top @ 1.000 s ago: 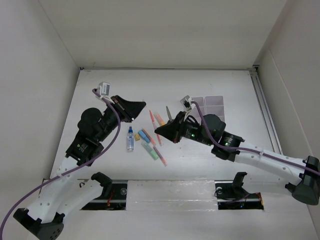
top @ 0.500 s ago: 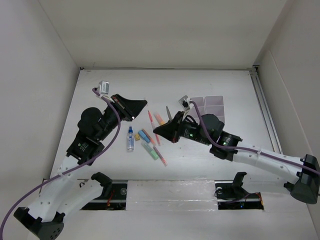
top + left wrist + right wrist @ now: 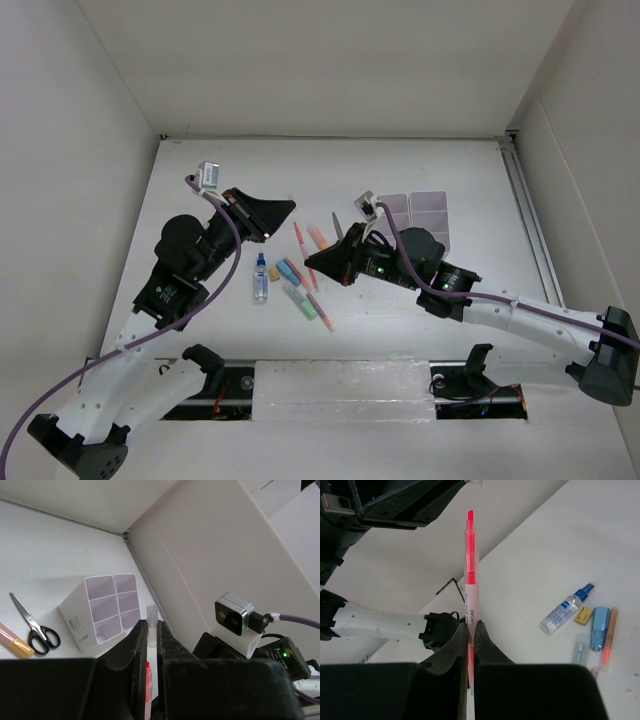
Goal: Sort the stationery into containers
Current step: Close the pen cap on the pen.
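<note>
Right gripper [image 3: 471,626]: jaws drawn narrow on a pink pen [image 3: 471,575], clamped at the lower barrel. The pen runs in line with the fingers, its bare pink tip pointing away from the wrist. In the top view this gripper hangs above the table [image 3: 400,170], just right of the loose stationery.

Left gripper [image 3: 152,626]: jaws nearly together, pinching a slim clear piece [image 3: 151,614] whose rimmed end projects past the fingertips. Pink shows lower in the gap. Whether this is a cap or another pen – cannot tell. In the right wrist view the held pen's tip sits close to the clear piece, with a gap between them.

On the table between the arms lie the clear bottle [image 3: 261,279] with its blue cap, the blue marker [image 3: 288,271] and the green marker [image 3: 299,298], close together. A second thin pen [image 3: 299,235], the orange marker [image 3: 320,238] and the scissors [image 3: 338,228] – blades together – lie just beyond.

Containers [image 3: 100,607]: two white boxes side by side, walls touching, three compartments each. They stand to the right of the scissors and apart from them.
</note>
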Motion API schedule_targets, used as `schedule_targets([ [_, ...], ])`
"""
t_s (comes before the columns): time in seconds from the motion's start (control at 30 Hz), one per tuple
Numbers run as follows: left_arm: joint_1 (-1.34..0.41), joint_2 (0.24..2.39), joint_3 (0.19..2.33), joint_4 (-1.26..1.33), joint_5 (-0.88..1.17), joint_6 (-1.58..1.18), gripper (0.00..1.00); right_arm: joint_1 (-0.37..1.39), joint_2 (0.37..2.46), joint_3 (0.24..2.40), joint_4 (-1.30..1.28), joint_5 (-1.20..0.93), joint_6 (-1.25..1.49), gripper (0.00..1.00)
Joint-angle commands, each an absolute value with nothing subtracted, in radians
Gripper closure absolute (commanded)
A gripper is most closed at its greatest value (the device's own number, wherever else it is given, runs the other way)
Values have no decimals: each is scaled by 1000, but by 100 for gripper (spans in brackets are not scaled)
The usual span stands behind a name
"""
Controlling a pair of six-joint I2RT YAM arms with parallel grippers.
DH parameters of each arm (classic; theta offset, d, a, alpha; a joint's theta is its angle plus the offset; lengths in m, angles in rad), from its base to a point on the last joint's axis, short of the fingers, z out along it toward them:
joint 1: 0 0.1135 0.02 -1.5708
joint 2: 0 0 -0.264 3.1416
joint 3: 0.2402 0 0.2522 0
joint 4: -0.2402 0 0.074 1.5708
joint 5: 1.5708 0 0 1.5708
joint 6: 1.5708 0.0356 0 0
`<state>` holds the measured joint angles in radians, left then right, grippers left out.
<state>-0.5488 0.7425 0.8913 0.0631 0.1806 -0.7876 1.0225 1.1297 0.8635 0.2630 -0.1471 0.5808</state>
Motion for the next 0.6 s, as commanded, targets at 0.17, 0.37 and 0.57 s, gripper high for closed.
schedule_targets([
  [0.17, -549, 726, 864, 109, 187, -790, 100, 1031, 1127, 902, 337, -169, 586, 100],
  [0.37, -549, 726, 864, 109, 207, -781, 100, 1031, 1127, 902, 337, -141, 586, 100],
  [0.57, -549, 726, 874, 91, 186, -772, 100, 1031, 1127, 893, 337, -123, 577, 100],
])
